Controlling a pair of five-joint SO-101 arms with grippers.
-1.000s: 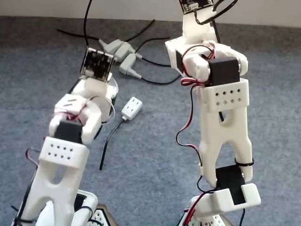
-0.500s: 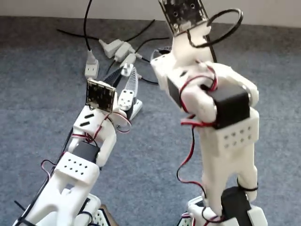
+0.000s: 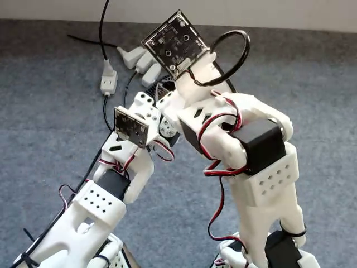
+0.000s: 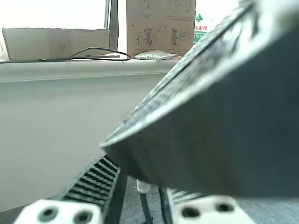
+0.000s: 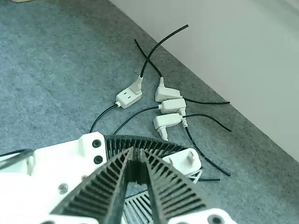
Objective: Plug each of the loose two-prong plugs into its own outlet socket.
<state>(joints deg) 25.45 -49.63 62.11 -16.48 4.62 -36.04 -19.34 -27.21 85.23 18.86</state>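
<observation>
A grey carpet [image 3: 312, 84] is covering the whole surface. The right arm [image 3: 262, 167] is rising from the lower right of the high view and bending toward the upper centre. The left arm [image 3: 106, 195] is slanting up from the lower left to meet it there. The right gripper [image 5: 134, 156] is pointing down at the left gripper [image 3: 155, 106], close to it. Its 2 ribbed jaws are closing tip to tip, and they are pinching nothing. How far the left gripper is open cannot be told. The socket [image 3: 108, 82] is lying in the upper left with a black cable [image 3: 104, 22] running from it. 3 more sockets with plugs [image 3: 146, 61] in them are lying in a row just right of it, near but not touching it. A white connector [image 5: 183, 163] with a metal prong showing is sitting just beside the left gripper.
</observation>
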